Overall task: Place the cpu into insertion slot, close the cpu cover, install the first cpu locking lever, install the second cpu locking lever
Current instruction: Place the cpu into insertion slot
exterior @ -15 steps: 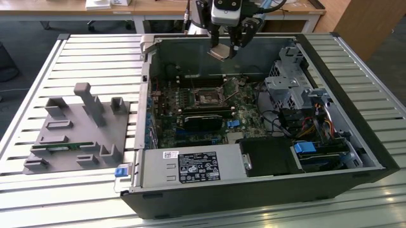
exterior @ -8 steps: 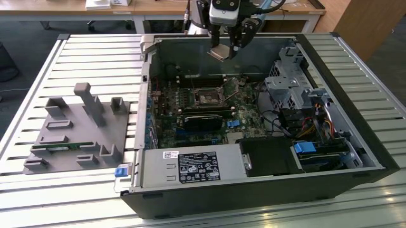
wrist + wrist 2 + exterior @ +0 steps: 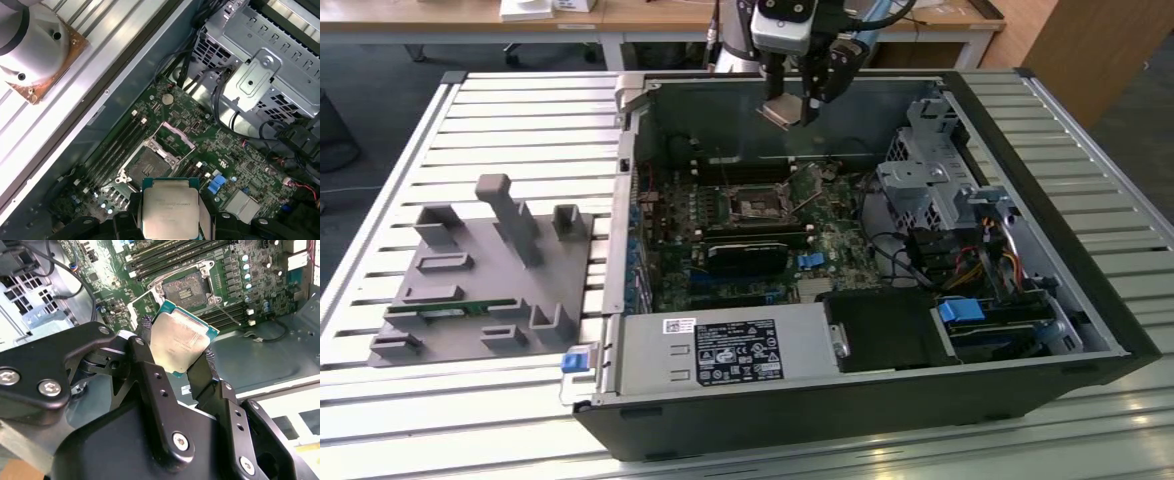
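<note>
the fingers (image 3: 150,370) clamp the cpu (image 3: 180,337) by two opposite edges. the exterior view shows it hanging high over the open computer case (image 3: 1067,250). the first wrist view looks past it to the bare insertion slot (image 3: 149,166), the cpu cover (image 3: 175,136) raised beside it.

Exterior view high over the open case (image 3: 854,415); both wrist views well above its insertion slot (image 3: 187,290) (image 3: 150,163).

The cpu (image 3: 782,112) is hanging in the pincer (image 3: 795,106) above the computer case (image 3: 854,415); the insertion slot (image 3: 758,207) is lying inside the case; a fixture block (image 3: 494,262) is sitting beside the case, on the exterior view's left.
</note>
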Controlling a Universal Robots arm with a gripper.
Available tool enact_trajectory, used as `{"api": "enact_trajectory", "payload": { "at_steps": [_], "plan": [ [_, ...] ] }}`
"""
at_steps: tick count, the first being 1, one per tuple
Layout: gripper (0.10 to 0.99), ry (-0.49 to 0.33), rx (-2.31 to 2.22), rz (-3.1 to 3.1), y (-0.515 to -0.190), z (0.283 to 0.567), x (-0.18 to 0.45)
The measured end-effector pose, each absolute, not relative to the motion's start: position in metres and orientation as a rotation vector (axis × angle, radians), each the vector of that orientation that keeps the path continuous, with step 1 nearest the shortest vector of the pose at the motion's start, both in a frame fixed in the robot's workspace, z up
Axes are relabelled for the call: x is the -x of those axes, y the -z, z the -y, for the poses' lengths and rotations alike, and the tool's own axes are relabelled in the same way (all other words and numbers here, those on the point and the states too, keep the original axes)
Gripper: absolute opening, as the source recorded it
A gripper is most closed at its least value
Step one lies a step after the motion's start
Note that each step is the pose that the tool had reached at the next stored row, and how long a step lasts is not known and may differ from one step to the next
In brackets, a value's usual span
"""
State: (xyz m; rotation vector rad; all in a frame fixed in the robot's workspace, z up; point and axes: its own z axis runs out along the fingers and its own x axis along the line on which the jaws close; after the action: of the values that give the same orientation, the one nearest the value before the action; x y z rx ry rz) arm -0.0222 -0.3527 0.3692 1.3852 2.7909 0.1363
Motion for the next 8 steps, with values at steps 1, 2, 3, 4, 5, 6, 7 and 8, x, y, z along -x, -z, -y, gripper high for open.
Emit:
{"api": "enact_trajectory", "payload": {
  "at_steps": [1,2,3,4,5,6,7,8],
  "plan": [
    [0.537,-0.136,-1.398,-2.784,-0.3692,0.3527,0.0222],
    [0.537,-0.136,-1.411,-2.777,-0.3691,0.3527,0.0222],
    [0.537,-0.136,-1.423,-2.771,-0.3691,0.3527,0.0222],
    [0.537,-0.136,-1.435,-2.764,-0.3690,0.3526,0.0222],
    [0.537,-0.135,-1.447,-2.757,-0.3690,0.3526,0.0223],
    [0.537,-0.135,-1.459,-2.750,-0.3689,0.3526,0.0223],
    [0.537,-0.135,-1.471,-2.744,-0.3689,0.3526,0.0223],
    [0.537,-0.135,-1.483,-2.737,-0.3688,0.3526,0.0223]
  ]
}}
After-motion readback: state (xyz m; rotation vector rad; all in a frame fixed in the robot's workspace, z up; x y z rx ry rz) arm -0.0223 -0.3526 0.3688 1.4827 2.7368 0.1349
